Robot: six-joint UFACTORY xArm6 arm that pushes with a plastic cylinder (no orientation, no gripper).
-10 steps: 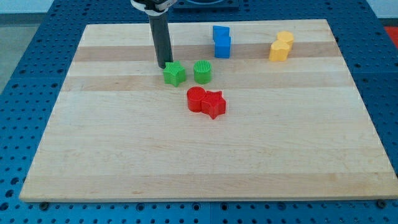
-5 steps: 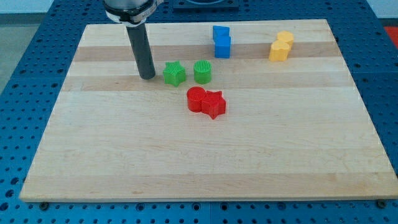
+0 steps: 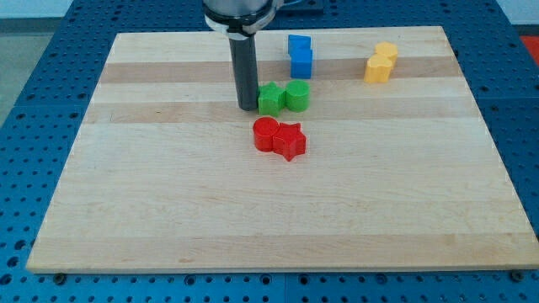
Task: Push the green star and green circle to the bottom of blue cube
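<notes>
The green star (image 3: 269,99) and the green circle (image 3: 296,96) sit side by side, touching, near the middle of the wooden board (image 3: 168,210). The blue cube (image 3: 300,62) stands just above the green circle, with another blue block (image 3: 298,44) behind it. My tip (image 3: 248,107) rests against the left side of the green star. The rod rises straight up from there to the view's top.
A red circle (image 3: 266,134) and a red star (image 3: 290,140) touch each other just below the green pair. Two yellow blocks (image 3: 381,63) stand at the view's upper right.
My tip swung to the left of the green star, then pushed right. The star and circle slid right together and now lie below the blue cube.
</notes>
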